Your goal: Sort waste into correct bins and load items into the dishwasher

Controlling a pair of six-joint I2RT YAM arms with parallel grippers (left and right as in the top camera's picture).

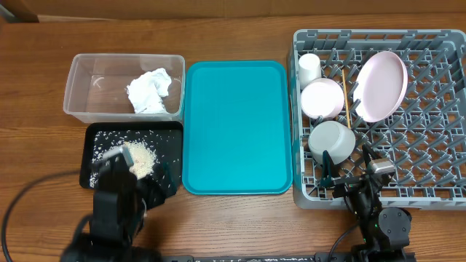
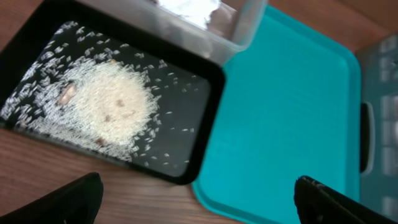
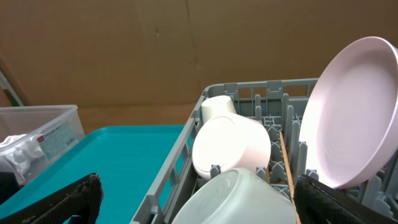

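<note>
The crumpled tissue (image 1: 149, 91) lies in the clear tub (image 1: 80, 109). Loose rice (image 1: 142, 156) lies heaped in the black tray (image 1: 175, 131), as the left wrist view shows (image 2: 106, 99). The grey rack (image 1: 437, 189) holds a white cup (image 1: 310, 69), a pink bowl (image 1: 322, 98), a grey bowl (image 1: 332, 140), the plate (image 1: 380, 86) on edge, and one chopstick (image 1: 345, 98). My left gripper (image 2: 196, 205) is open and empty above the black tray. My right gripper (image 3: 202, 199) is open and empty, just in front of the grey bowl (image 3: 249, 199). No red wrapper shows.
The flat teal tray (image 1: 237, 127) lies between the bins and the rack. The rack's right half has bare pegs. Brown board stands behind the table in the right wrist view.
</note>
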